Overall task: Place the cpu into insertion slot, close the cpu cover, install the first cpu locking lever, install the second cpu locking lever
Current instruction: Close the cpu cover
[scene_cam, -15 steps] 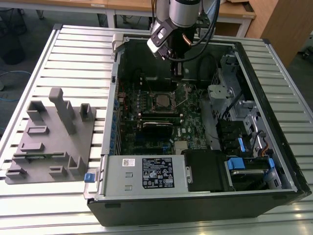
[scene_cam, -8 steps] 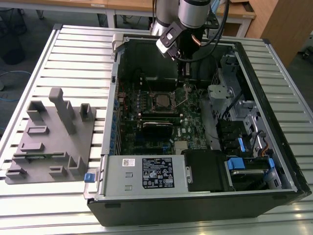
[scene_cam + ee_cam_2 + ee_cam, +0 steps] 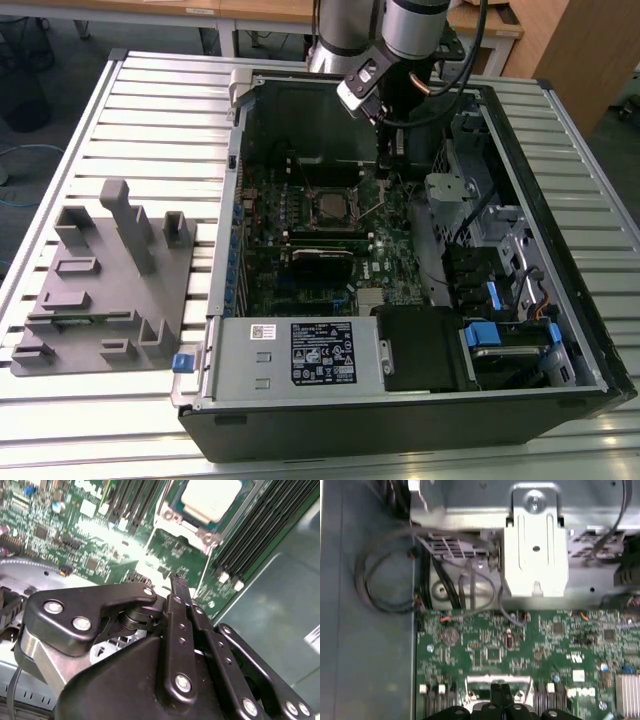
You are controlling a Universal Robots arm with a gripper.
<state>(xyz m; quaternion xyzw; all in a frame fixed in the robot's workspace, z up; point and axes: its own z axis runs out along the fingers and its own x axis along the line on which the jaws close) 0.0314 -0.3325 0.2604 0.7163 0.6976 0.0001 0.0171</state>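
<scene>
Second wrist view: cpu [image 3: 212, 499] seated mid-motherboard [image 3: 65, 535], framed by cpu cover [image 3: 186, 526]. Tool [image 3: 177, 584] fingers together, empty, with tip beside thin wire, probably locking lever [image 3: 202, 572]. Risk: tip slips off wire and gouges motherboard.

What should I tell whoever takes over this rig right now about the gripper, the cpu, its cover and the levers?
gripper: shut, nothing visibly held, tips low over the board beside the socket.
cpu: seated in the socket.
cover: looks to be down around the cpu.
lever: one thin lever stands raised beside the gripper's tips, not latched.
Done: cpu placed, cover apparently closed.
Left: that lever at least; whether the other lever is latched cannot be told.
</scene>
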